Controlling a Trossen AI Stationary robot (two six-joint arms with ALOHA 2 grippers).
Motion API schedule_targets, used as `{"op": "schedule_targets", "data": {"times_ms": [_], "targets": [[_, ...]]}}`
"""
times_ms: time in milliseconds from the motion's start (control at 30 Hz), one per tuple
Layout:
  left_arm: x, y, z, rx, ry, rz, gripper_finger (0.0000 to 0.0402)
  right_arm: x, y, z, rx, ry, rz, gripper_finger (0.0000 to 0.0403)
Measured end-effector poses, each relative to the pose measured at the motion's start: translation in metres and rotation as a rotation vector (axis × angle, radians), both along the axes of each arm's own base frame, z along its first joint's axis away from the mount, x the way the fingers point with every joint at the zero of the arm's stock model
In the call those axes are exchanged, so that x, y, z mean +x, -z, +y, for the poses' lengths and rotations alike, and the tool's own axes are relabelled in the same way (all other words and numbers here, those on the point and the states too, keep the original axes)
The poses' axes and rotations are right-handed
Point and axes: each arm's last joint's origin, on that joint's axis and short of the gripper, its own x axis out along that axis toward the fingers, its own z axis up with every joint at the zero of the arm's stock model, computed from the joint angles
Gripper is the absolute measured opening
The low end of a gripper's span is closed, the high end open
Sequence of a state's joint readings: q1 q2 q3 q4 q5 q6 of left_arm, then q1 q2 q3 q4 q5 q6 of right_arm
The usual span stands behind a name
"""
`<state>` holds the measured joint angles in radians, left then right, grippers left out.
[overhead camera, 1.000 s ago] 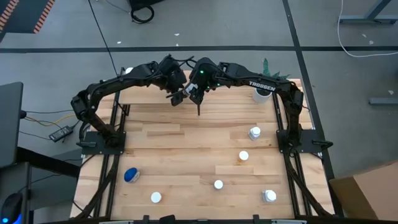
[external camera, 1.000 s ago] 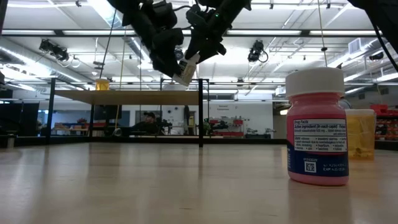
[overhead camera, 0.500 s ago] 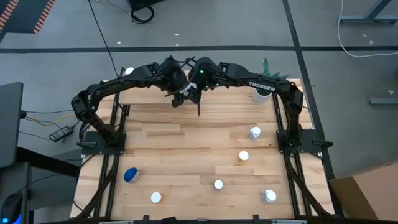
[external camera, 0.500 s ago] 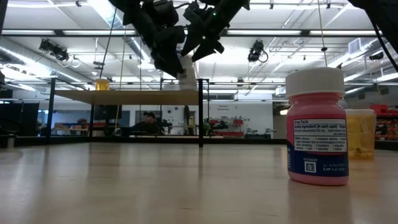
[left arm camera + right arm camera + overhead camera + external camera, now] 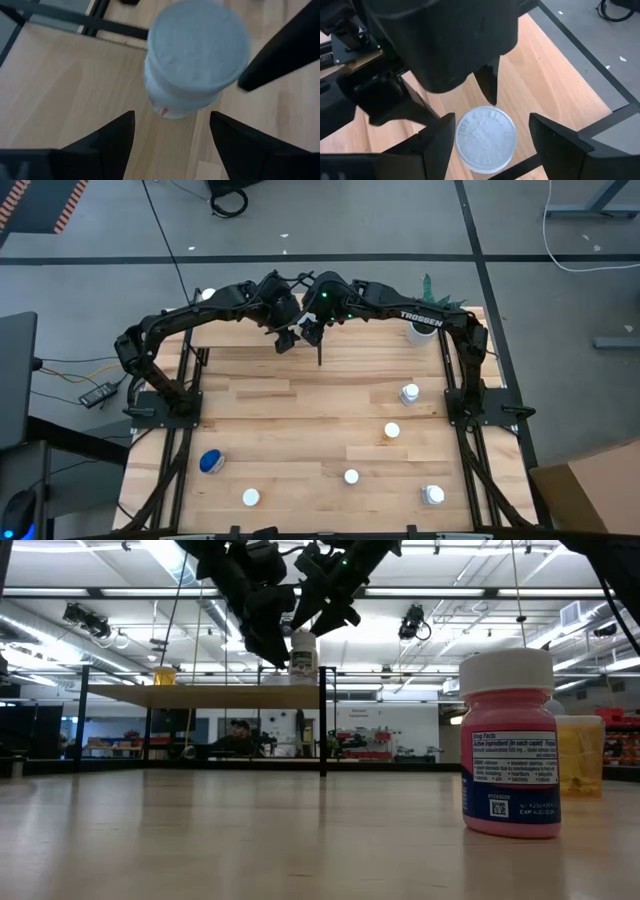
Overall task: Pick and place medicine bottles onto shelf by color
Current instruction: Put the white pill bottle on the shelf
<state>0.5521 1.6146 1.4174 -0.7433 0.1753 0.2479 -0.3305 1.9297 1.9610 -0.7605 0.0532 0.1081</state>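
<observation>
**White bottle set down at the shelf's front edge**

The shelf (image 5: pixel 240 335) spans the left part of the tabletop's far edge. The left claw (image 5: pixel 291 332) and right claw (image 5: pixel 309 330), both spread wide and empty, flank the upright white bottle (image 5: pixel 303 654). Placement looks finished; next, back away without toppling it.

At the table's (image 5: pixel 300 420) far right corner you have a white pot (image 5: pixel 421 331) with a green spiky plant (image 5: pixel 430 286) — it sits right at the edge. Off the table's left side, on the grey floor, a small black box (image 5: pixel 98 393) lies with cables running from it. A cardboard box (image 5: pixel 585 495) stands on the floor past the near right corner. A black cable (image 5: pixel 168 240) trails across the floor beyond the far edge. Looking level across the table, you see a person (image 5: pixel 238 733) seated far back in the room — under bright ceiling lights (image 5: pixel 190 565).
</observation>
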Motion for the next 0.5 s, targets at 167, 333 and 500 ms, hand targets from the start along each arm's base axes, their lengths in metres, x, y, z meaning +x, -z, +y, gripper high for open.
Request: {"op": "schedule_targets", "data": {"times_ms": [167, 333, 500], "targets": [[-0.014, -0.006, 0.000, 0.027, -0.038, 0.054, 0.0267, -0.001, -0.008, 0.000, -0.007, 0.001, -0.018, 0.0261], [-0.029, -0.019, -0.007, -0.007, -0.091, 0.064, 0.0265, -0.004, -0.032, 0.001, -0.037, 0.012, -0.078, 0.0261], [-0.037, -0.035, -0.026, -0.154, -0.024, -0.036, 0.0253, -0.011, -0.056, 0.002, -0.077, 0.055, -0.121, 0.0261]]}}
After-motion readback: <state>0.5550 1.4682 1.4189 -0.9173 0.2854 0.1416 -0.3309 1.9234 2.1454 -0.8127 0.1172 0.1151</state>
